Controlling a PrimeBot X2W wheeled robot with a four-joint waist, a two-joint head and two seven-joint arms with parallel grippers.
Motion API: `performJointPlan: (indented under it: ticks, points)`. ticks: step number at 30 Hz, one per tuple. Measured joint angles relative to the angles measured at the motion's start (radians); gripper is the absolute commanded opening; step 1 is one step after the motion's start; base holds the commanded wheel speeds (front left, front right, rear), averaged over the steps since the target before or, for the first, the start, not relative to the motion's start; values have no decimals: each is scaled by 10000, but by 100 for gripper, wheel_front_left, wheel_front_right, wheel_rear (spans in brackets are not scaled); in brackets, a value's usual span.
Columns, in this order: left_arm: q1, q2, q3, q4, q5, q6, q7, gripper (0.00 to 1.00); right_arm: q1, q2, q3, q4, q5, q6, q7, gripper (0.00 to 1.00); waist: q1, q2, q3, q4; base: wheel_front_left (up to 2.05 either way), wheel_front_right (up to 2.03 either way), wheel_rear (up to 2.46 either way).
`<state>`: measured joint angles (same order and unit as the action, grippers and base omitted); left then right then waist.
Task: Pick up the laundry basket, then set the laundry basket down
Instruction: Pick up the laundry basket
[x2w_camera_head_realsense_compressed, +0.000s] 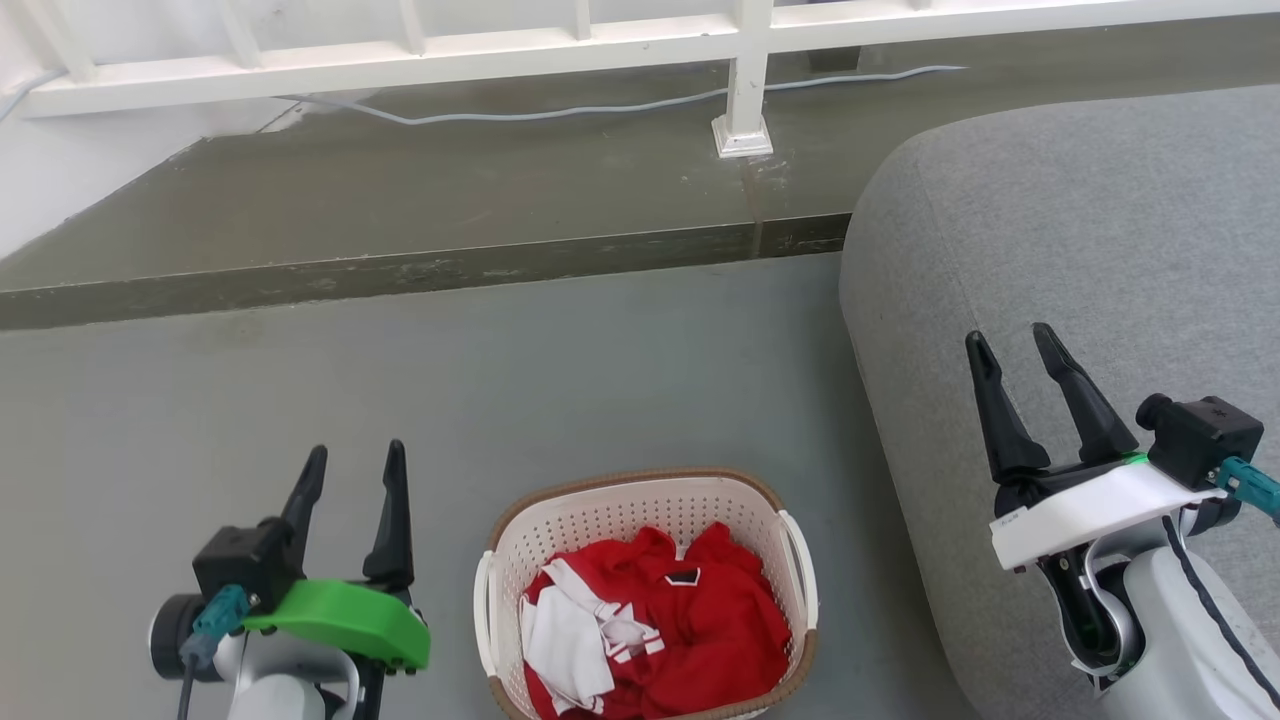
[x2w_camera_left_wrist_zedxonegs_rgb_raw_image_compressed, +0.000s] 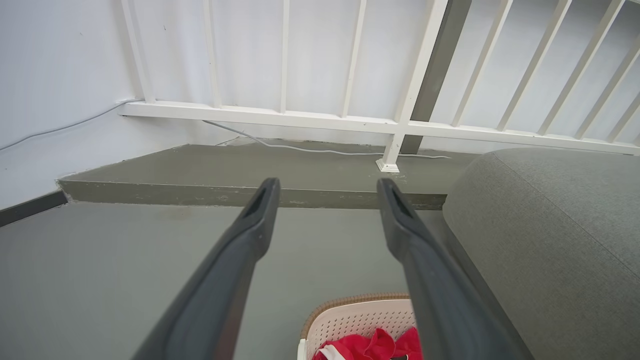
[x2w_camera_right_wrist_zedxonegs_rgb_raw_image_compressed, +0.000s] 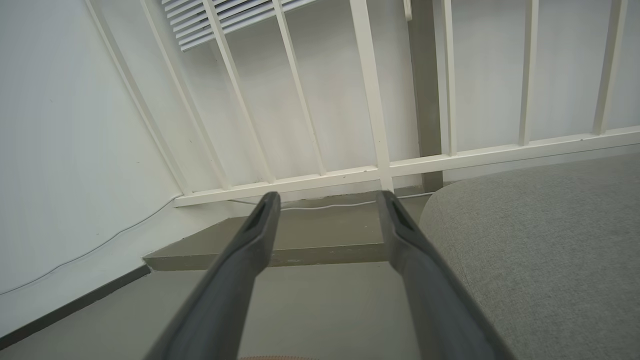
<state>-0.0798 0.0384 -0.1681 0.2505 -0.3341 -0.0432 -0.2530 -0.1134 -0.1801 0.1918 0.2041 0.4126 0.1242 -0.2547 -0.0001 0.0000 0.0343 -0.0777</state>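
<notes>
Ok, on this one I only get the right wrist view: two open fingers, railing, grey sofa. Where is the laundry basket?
Observer: The laundry basket stands on the floor, just left of the sofa.
Operator: Is the left gripper on it?
Observer: No. The left gripper is open, left of the basket and apart from it.
Operator: Anything inside?
Observer: Red and white clothes, crumpled together.

Bright even daylight, soft shadows, sharp focus
</notes>
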Motion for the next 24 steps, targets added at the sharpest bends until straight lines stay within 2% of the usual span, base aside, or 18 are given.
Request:
performJointPlan:
  ticks: [14,24]
  points:
    - [291,0,-105,-322,-29,33,0,100,52,33,-35,-88,-2,0,0,100,0,0,92,-39,0,0,0]
    - [270,6,-349,-621,-25,84,0,100,105,86,-40,27,4,0,0,100,0,0,694,-49,0,0,0]
